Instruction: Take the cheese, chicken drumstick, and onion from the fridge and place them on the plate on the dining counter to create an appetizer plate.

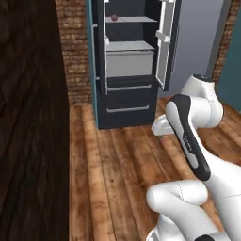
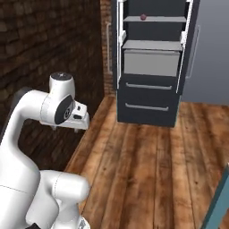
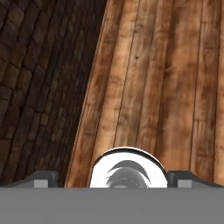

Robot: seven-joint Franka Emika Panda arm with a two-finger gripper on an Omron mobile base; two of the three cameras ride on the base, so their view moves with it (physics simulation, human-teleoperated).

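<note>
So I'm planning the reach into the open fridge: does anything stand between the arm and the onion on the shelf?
Nothing visible does. The fridge stands open, and the onion sits alone on an upper shelf. Bare wooden floor lies between the robot and the fridge. The open fingers point down at the floor.

Onion (image 1: 114, 18) on upper shelf (image 1: 129, 20) — inside fridge (image 1: 127, 61)

Wood floor (image 1: 117, 169), brick wall (image 2: 53, 40).
</note>
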